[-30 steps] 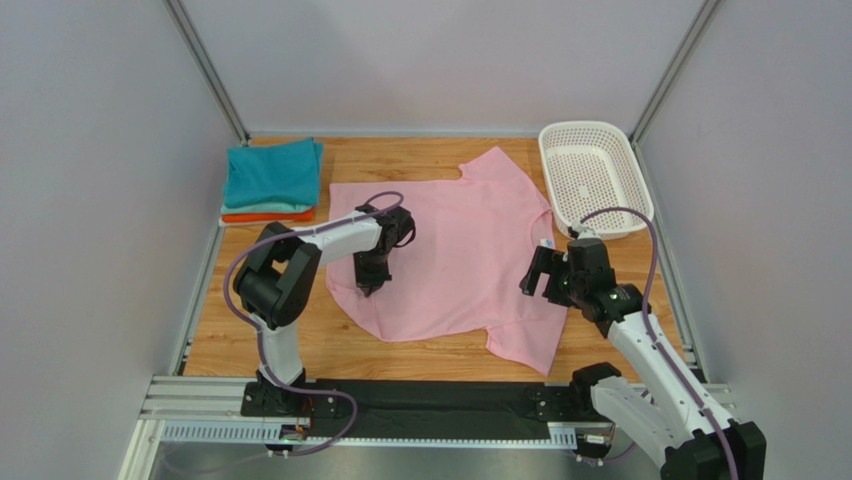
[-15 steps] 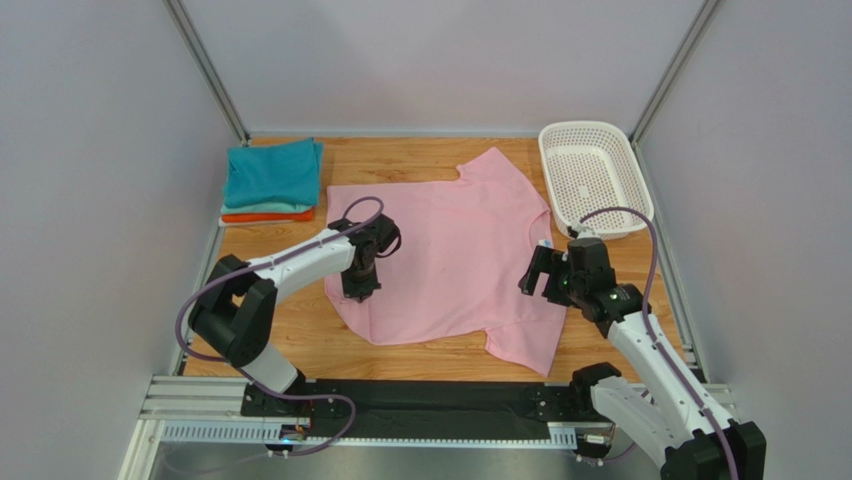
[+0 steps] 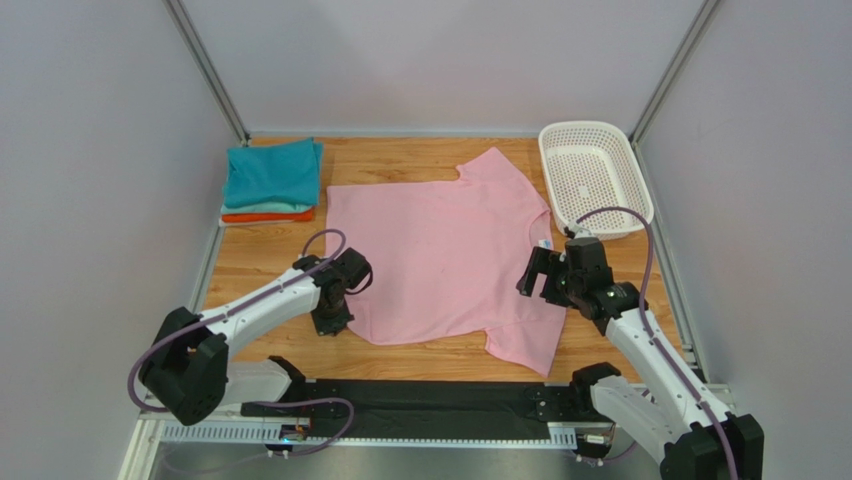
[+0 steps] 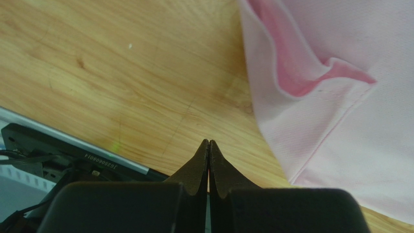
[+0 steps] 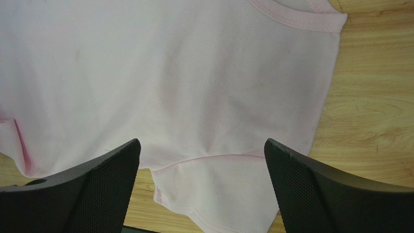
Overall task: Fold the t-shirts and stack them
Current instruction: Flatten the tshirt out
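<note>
A light pink t-shirt point(image 3: 440, 255) lies spread flat on the wooden table point(image 3: 270, 260), neck to the right. My left gripper point(image 3: 331, 322) is shut and empty, over bare wood just left of the shirt's near left hem corner; the left wrist view shows that curled hem corner point(image 4: 311, 82) to the right of the shut gripper point(image 4: 209, 143). My right gripper point(image 3: 537, 278) is open above the shirt's near right sleeve point(image 5: 228, 189), holding nothing. A folded stack with a teal t-shirt point(image 3: 272, 172) on top, pale mint and orange point(image 3: 266, 216) below, sits at the far left.
A white perforated basket point(image 3: 594, 177) stands at the far right corner. The black base rail point(image 3: 420, 400) runs along the near table edge, close to my left gripper. Grey walls enclose the table on three sides.
My left arm has pulled back from over the shirt's left part toward the near left, and its gripper now sits off the cloth beside the hem corner. The right arm has barely moved.
</note>
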